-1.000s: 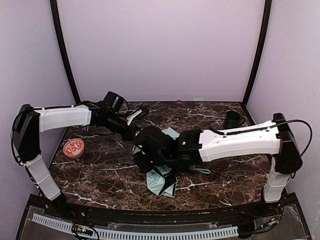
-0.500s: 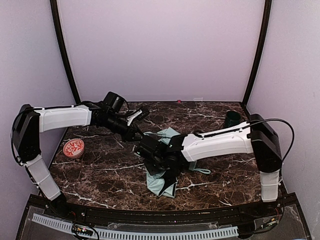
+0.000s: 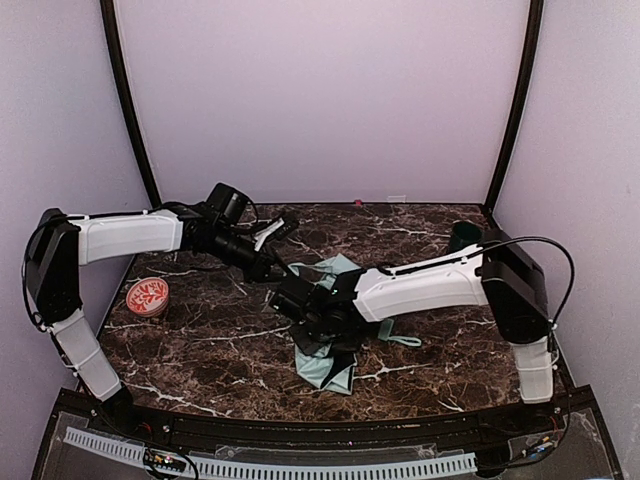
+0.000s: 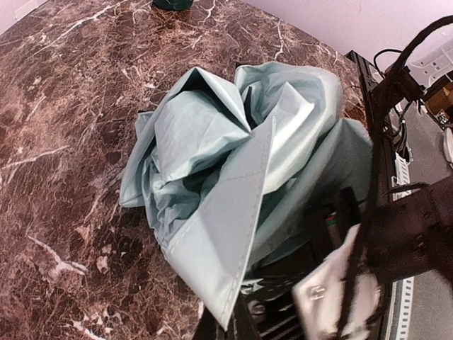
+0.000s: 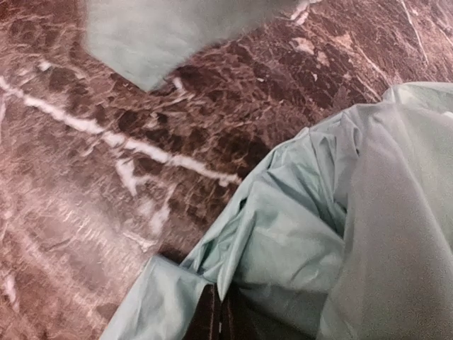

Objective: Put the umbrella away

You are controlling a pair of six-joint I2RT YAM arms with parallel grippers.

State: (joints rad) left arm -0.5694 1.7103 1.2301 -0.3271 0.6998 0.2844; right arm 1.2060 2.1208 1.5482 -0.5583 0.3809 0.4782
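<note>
The umbrella [image 3: 322, 368] lies crumpled at the table's middle, pale mint fabric partly under the right arm. In the left wrist view the umbrella [image 4: 233, 156] is a bunched mound, and my left gripper [image 4: 233, 322] is shut on a pointed flap of its canopy at the bottom edge. In the top view the left gripper [image 3: 272, 268] sits at the canopy's far-left side. My right gripper [image 3: 305, 328] is low over the fabric. In its wrist view the right gripper [image 5: 225, 315] is shut on a fold of the umbrella [image 5: 340, 234]. Shaft and handle are hidden.
A dark green mug [image 3: 462, 238] stands at the back right; it also shows in the left wrist view [image 4: 173, 3]. A red round dish [image 3: 147, 296] sits at the left. The right arm [image 4: 396, 234] crowds the left gripper's right side. Marble tabletop [image 3: 200, 345] surrounds the umbrella.
The right arm's elbow has swung left and inward, and its gripper has shifted slightly right over the fabric. The left arm has not moved.
</note>
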